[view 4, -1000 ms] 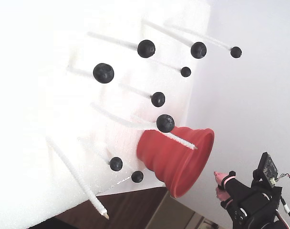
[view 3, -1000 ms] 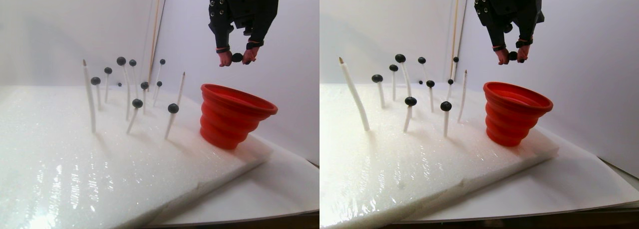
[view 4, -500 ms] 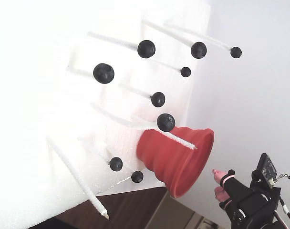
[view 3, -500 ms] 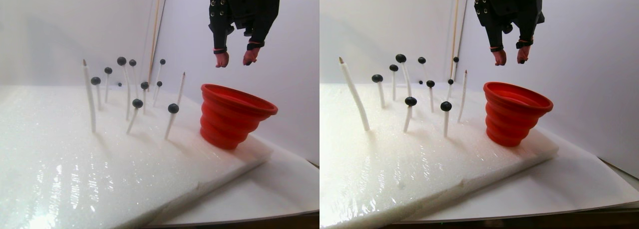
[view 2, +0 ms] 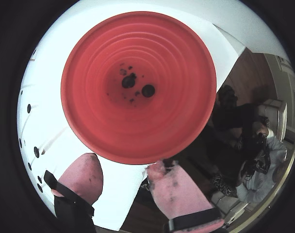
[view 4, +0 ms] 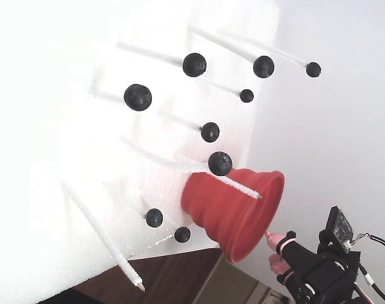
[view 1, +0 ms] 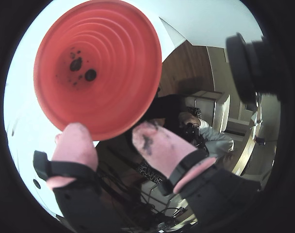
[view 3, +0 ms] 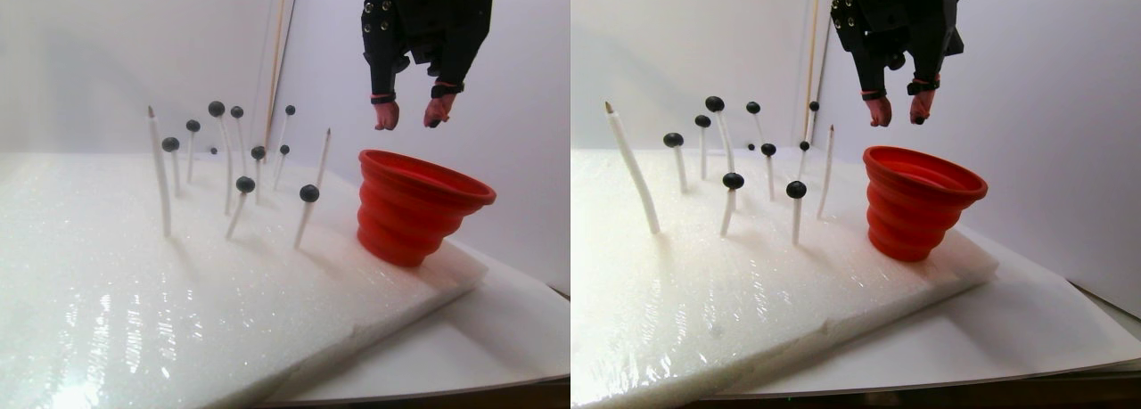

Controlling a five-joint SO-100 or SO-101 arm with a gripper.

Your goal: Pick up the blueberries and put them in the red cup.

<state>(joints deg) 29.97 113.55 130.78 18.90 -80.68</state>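
Two blueberries [view 2: 147, 90] lay at the bottom of the red cup [view 2: 138, 87], directly below the gripper [view 3: 411, 115]. One second earlier a berry had been pinched between the pink fingertips [view 1: 155, 141]; now the jaws stood apart and empty, so that berry had evidently been dropped into the cup. The gripper still hovered over the cup, away from the remaining blueberries [view 3: 308, 193], still mounted on white sticks [view 3: 159, 173] in the foam board [view 3: 178, 284]. Judged status: one deposit complete, several picks outstanding.
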